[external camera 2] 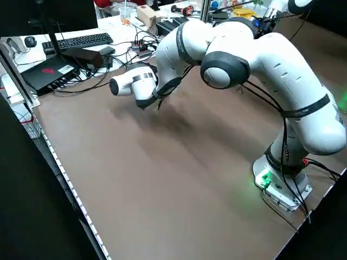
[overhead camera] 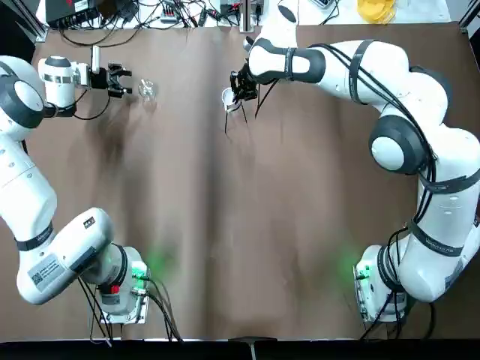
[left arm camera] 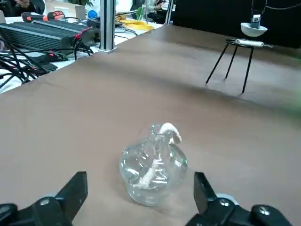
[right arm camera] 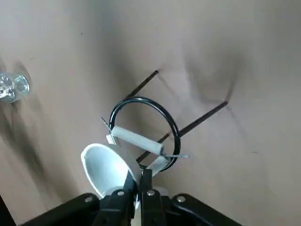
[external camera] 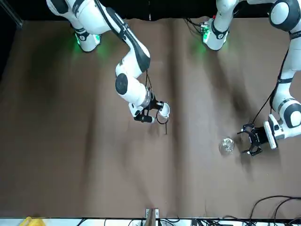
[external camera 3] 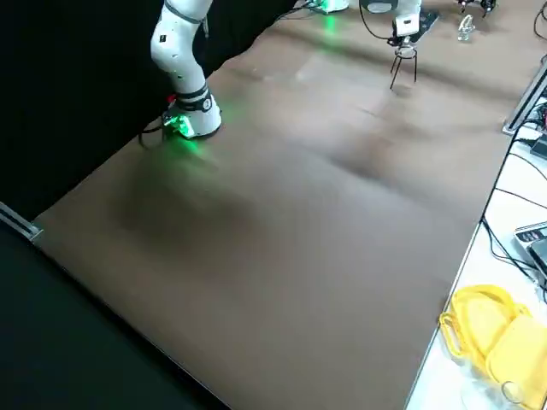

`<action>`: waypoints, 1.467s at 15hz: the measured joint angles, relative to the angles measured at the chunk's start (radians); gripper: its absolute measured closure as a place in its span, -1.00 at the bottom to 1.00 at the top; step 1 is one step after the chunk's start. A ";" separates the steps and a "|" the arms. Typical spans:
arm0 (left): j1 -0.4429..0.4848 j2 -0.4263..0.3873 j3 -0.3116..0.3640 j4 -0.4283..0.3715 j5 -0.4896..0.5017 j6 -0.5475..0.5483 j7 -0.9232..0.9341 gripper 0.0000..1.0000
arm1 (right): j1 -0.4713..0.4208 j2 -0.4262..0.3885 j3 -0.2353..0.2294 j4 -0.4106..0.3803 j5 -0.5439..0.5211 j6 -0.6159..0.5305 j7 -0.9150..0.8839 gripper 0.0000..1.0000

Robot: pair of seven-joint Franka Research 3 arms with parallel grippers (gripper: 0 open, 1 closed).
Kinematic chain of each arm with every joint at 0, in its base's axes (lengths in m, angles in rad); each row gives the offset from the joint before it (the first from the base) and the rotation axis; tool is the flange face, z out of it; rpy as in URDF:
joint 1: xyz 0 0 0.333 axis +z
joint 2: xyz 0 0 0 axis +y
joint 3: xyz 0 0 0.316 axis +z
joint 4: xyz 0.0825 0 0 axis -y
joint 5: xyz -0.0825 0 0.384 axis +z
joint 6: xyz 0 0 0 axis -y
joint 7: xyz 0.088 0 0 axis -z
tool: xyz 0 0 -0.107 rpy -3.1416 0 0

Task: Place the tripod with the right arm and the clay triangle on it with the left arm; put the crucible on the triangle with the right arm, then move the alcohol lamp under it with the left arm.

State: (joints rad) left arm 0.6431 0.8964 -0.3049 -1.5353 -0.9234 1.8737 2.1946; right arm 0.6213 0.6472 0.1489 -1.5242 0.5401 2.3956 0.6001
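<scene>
Surface (overhead camera: pixel 225 225) brown.
Right pincer (right arm camera: pixel 136 186) far centre, clenched on crucible (right arm camera: pixel 106 169) rim, just above tripod (right arm camera: pixel 143 125).
Triangle (right arm camera: pixel 138 141) on ring.
Centre crucible over triangle, lower slowly, release only once seated.
Left pincer (left arm camera: pixel 141 197) far left, released, just short of lamp (left arm camera: pixel 153 165), untouched.

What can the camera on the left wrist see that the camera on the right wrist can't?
Only the left wrist view shows the open left gripper just short of the alcohol lamp, with its white wick, and cables and gear off the table's edge.

Only the right wrist view looks down through the tripod ring, and shows the right gripper pinching the crucible by its rim above it.

Both show the lamp, tripod, crucible, clay triangle and brown table.
</scene>
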 joint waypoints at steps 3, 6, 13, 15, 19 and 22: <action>0.000 0.028 0.001 0.000 0.000 -0.001 0.064 -0.99 | 0.009 0.009 0.000 0.000 0.000 0.011 0.000 0.86; -0.001 0.066 0.003 0.001 0.000 -0.001 0.129 -0.99 | 0.009 0.010 -0.002 0.000 0.000 0.012 0.000 0.86; -0.033 0.129 0.003 0.017 -0.096 0.001 0.238 -0.99 | 0.010 0.011 -0.009 0.000 0.000 0.012 -0.001 0.87; -0.044 0.133 0.003 0.018 -0.124 0.009 0.256 -0.99 | 0.010 0.011 -0.009 0.000 0.000 0.012 -0.001 0.87; -0.060 0.147 0.003 0.019 -0.164 0.015 0.261 -0.99 | 0.012 0.011 -0.009 0.000 0.000 0.012 -0.001 0.87; -0.074 0.154 0.004 0.020 -0.205 0.020 0.263 -0.99 | 0.012 0.012 -0.009 0.000 0.000 0.012 -0.001 0.87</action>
State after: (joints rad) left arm 0.5695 1.0508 -0.3012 -1.5154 -1.1289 1.8938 2.4577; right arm 0.6331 0.6592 0.1402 -1.5238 0.5404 2.4073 0.5989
